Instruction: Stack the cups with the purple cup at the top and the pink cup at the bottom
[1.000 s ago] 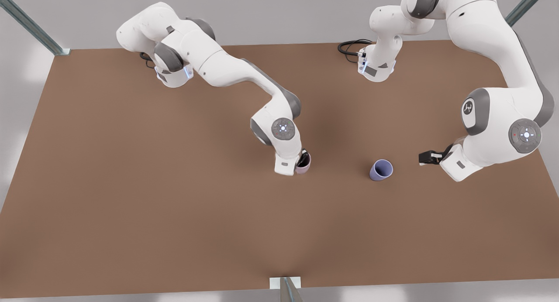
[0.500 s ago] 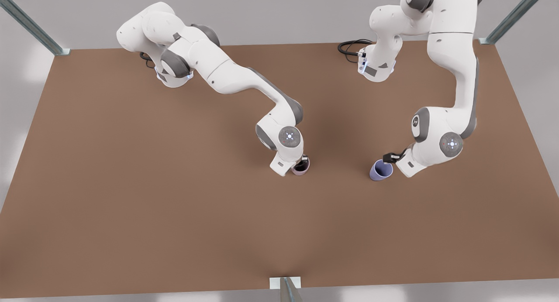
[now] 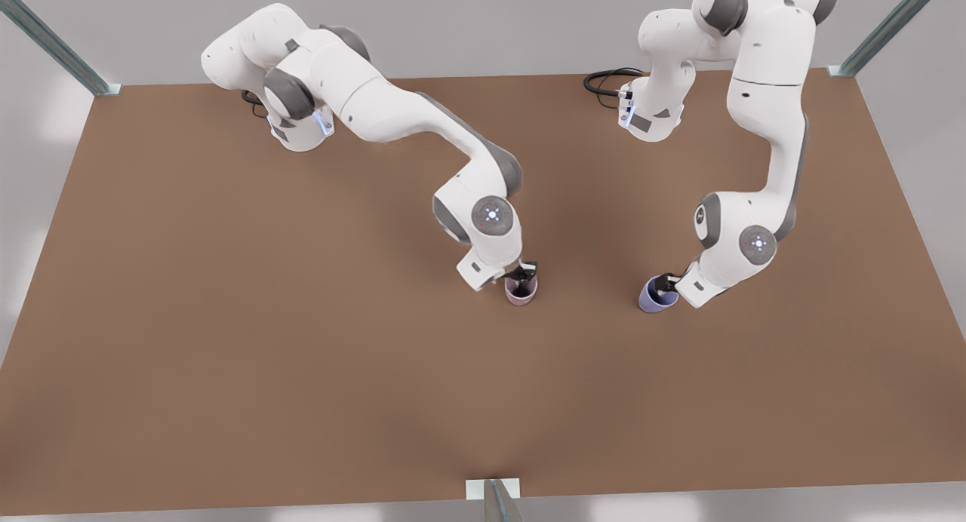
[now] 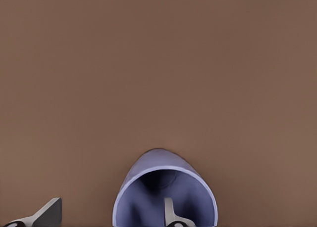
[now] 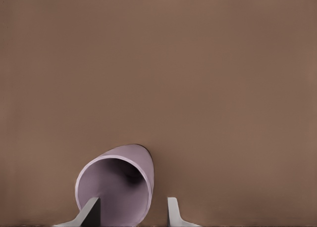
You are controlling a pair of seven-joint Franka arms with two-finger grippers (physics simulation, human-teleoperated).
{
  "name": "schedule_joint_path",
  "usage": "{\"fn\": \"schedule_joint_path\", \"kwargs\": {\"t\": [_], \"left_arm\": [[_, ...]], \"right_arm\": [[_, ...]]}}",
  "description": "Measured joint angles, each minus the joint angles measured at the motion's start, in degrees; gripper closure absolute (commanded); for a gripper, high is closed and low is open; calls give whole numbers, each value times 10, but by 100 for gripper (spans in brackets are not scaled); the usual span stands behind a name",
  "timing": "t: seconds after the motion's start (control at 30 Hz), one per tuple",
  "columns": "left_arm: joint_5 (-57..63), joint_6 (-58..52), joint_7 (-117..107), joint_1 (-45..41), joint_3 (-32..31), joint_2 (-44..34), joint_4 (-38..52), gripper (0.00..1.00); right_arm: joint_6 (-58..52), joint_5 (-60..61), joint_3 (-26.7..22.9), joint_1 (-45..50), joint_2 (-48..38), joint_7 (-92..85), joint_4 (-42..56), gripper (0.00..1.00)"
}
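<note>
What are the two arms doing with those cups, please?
Each arm has its tool at one cup on the brown table. The left tool straddles the purple cup's wall, one finger inside and one outside. The right tool straddles the pink cup's wall likewise. Both cups stand apart, not yet stacked.

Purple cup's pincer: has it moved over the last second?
Yes. The left pincer came in from the front view's right and now straddles the purple cup's rim; that cup stayed put.

Simulated robot test cell, bare brown table [image 3: 226, 341], metal frame posts [image 3: 53, 43], grey backdrop
</note>
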Motion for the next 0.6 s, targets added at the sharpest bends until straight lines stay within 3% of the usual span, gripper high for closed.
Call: {"fn": "schedule_joint_path", "kwargs": {"t": [0.03,0.07,0.13,0.23,0.27,0.3,0.33,0.43,0.6], "left_arm": [[1,3,0,0,0,3,0,29],[1,5,-1,0,0,6,0,38],[3,9,-2,0,0,11,0,46],[1,12,-2,1,0,13,0,55],[1,13,-1,0,0,14,0,57],[1,13,-1,0,0,15,0,57],[1,14,-1,0,0,15,0,60],[0,15,0,0,0,17,0,67],[0,15,0,-1,0,16,0,73]], "right_arm": [[-6,1,-20,-10,-56,0,-39,20],[-10,0,-35,-30,-126,-4,-102,0],[-24,-17,-47,-114,-263,-23,-209,0],[-71,-56,-38,-287,-348,-77,-251,0],[-87,-64,-26,-354,-364,-101,-259,0],[-102,-71,33,-449,-375,-125,-271,0],[-114,-77,51,-493,-386,-148,-279,0],[-139,-87,-30,-432,-390,-216,-273,0],[-166,-91,-43,-394,-378,-307,-251,0]]}}
